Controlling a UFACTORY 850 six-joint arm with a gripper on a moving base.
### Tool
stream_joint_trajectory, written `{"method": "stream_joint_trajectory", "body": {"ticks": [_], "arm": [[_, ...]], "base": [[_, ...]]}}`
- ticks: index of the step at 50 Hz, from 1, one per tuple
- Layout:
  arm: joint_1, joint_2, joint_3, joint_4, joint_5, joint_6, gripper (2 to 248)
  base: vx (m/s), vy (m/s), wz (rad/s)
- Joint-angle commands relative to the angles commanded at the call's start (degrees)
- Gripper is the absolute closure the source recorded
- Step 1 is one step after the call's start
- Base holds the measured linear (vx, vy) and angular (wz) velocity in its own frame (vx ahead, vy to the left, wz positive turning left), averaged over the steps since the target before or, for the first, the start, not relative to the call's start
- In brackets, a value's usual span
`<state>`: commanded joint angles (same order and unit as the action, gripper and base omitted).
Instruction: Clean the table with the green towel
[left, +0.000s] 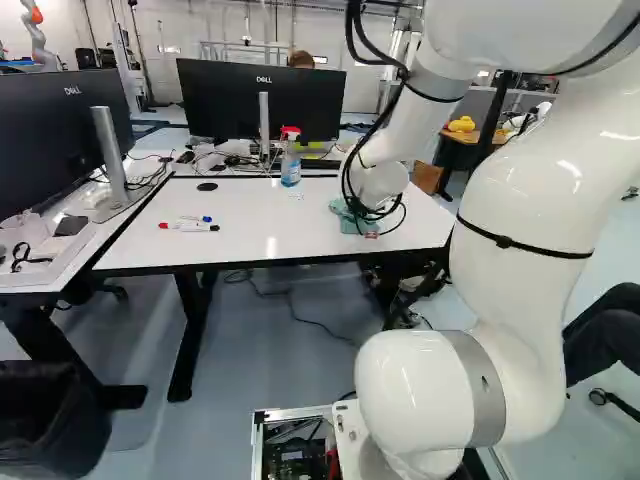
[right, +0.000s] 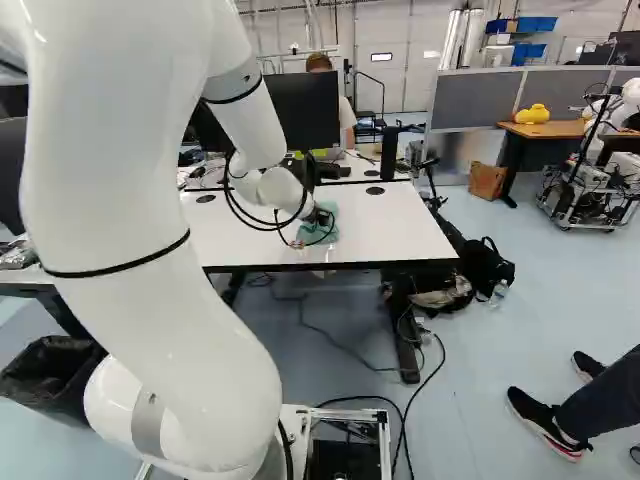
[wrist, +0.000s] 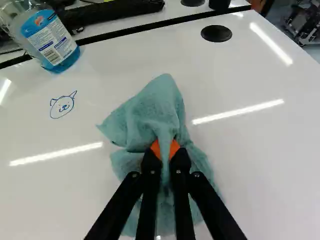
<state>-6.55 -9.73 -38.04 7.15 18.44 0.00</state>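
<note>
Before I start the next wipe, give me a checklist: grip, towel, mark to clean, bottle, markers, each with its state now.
1. Gripper shut on the green towel, cloth pinched between both fingers: ok.
2. Towel down on the white table: ok, its folds spread on the surface.
3. Towel over the blue doodle: not ok, the doodle lies beside it, uncovered.
4. Spray bottle upright and apart from the towel: ok, though a wide wipe past the doodle might bump it.
5. Markers off the table: not ok.
6. Towel damp: cannot tell.
</note>
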Motion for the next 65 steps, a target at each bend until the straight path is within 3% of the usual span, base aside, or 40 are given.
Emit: {"method": "stream_joint_trajectory", "body": {"ticks": [23,65], "arm": [[-0.1,0.3,-0.3,0.0,0.0,0.0,215],[7.7,4.7,0.3,0.0,0.0,0.0,215]], "base": [[0.0,0.0,0.0],[0.0,0.0,0.0]]}}
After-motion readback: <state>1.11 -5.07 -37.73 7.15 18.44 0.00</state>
